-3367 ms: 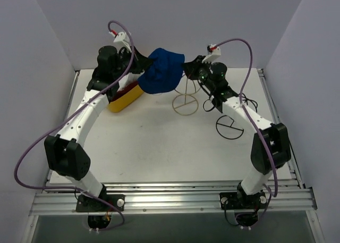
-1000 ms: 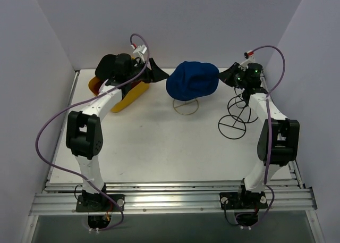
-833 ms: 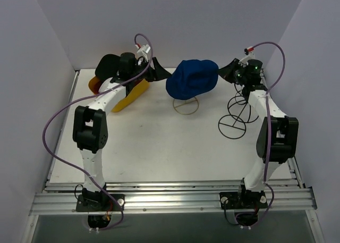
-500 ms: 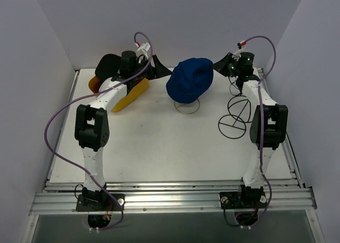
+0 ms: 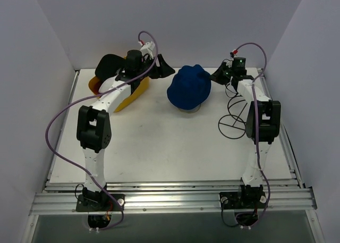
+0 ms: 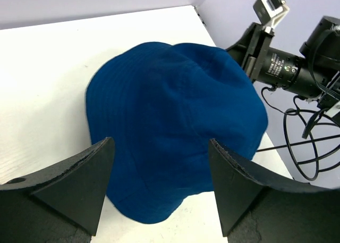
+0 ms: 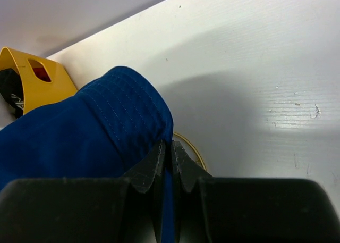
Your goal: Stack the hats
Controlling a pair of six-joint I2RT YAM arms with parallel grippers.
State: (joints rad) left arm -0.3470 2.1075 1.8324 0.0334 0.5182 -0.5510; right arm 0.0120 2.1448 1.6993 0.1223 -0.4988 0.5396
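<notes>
Blue hat (image 5: 189, 86) hides frame (image 7: 194, 150) mostly; R hand (image 7: 166, 146) pinches brim.

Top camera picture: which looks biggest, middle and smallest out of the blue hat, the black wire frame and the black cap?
1. blue hat
2. black wire frame, only a thin outline
3. black cap, partly hidden, so its real size is unsure

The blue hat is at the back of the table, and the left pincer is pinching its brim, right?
Wrong pincer. The blue hat is at the back of the table, but the right pincer is pinching its brim, as the right wrist view shows. The left pincer is open.
</notes>
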